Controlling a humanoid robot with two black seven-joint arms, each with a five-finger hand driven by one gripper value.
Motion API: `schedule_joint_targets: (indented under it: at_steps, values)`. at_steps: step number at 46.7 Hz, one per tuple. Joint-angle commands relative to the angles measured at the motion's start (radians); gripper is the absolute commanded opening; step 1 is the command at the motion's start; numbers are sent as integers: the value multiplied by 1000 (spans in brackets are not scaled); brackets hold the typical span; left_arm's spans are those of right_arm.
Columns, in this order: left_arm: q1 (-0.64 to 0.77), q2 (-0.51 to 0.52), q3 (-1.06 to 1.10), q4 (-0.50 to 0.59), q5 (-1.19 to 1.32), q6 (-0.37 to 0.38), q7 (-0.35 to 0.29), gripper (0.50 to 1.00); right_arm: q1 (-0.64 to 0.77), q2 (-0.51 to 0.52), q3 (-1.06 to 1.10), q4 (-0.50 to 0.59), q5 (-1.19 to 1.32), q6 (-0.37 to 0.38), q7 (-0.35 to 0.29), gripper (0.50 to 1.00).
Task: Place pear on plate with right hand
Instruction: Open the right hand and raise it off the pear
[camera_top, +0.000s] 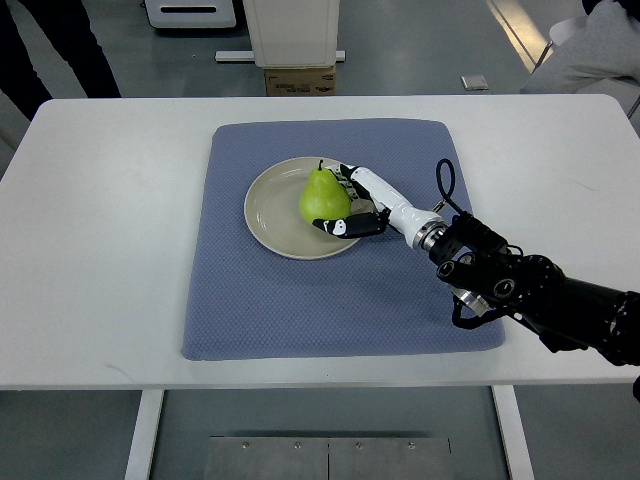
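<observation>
1. One arm was at work: the right hand (352, 205) reached in from the right edge over the blue mat (300, 310) to the plate (270, 215).
2. The pear (323, 196) stood upright on the right half of the plate, stem up, with its base apparently resting on the plate surface.
3. The fingers (345, 226) of the right hand were curled about the pear's right side and lower front, touching it. The grip appeared closed on the fruit rather than released.
4. The left hand was not in view.
5. Judged step: placement, at its end. The pear looked set down, but the hand had not yet let go.
6. Judged next move: spread the fingers clear of the pear, then draw the hand back toward the right without brushing the fruit.
7. Risk: an upright pear is top-heavy and could topple or roll if nudged.
</observation>
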Motion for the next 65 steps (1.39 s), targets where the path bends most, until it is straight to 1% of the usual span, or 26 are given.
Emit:
schedule_joint_targets:
  at_steps: [1, 12, 16, 17, 18, 20, 21, 22, 23, 27, 30, 37, 43, 60, 65]
  values:
    - [-1, 0, 0, 0, 0, 0, 0, 1000, -5, 0, 0, -2, 0, -3, 0, 500]
    - [1, 0, 0, 0, 0, 0, 0, 1000, -3, 0, 1, 0, 2, -8, 1, 500]
    - [-1, 0, 0, 0, 0, 0, 0, 1000, -3, 0, 7, 5, 3, -21, 11, 500]
    - [1, 0, 0, 0, 0, 0, 0, 1000, -3, 0, 7, 6, 3, -24, 15, 522]
    - [-1, 0, 0, 0, 0, 0, 0, 1000, -2, 0, 9, 6, 3, -26, 20, 605]
    - [-1, 0, 0, 0, 0, 0, 0, 1000, -2, 0, 13, 8, 5, -28, 29, 792]
    - [-1, 0, 0, 0, 0, 0, 0, 1000, -2, 0, 16, 8, 6, -28, 34, 865]
    - [-1, 0, 0, 0, 0, 0, 0, 1000, -2, 0, 18, 9, 6, -28, 37, 897]
    - [-1, 0, 0, 0, 0, 0, 0, 1000, -2, 0, 21, 9, 6, -28, 37, 910]
    - [-1, 0, -2, 0, 0, 0, 0, 1000, 1, 0, 30, 9, 6, -28, 35, 941]
    - [-1, 0, 0, 0, 0, 0, 0, 1000, 4, 0, 36, 9, 6, -28, 35, 979]
    - [-1, 0, 0, 0, 0, 0, 0, 1000, 9, 0, 36, 9, 6, -26, 35, 993]
    - [-1, 0, 0, 0, 0, 0, 0, 1000, 17, 0, 52, 9, 8, -26, 34, 995]
    - [-1, 0, 0, 0, 0, 0, 0, 1000, 11, 0, 217, 5, 20, -25, 24, 1000]
    - [-1, 0, 0, 0, 0, 0, 0, 1000, -5, -34, 306, 5, 25, -26, 28, 1000]
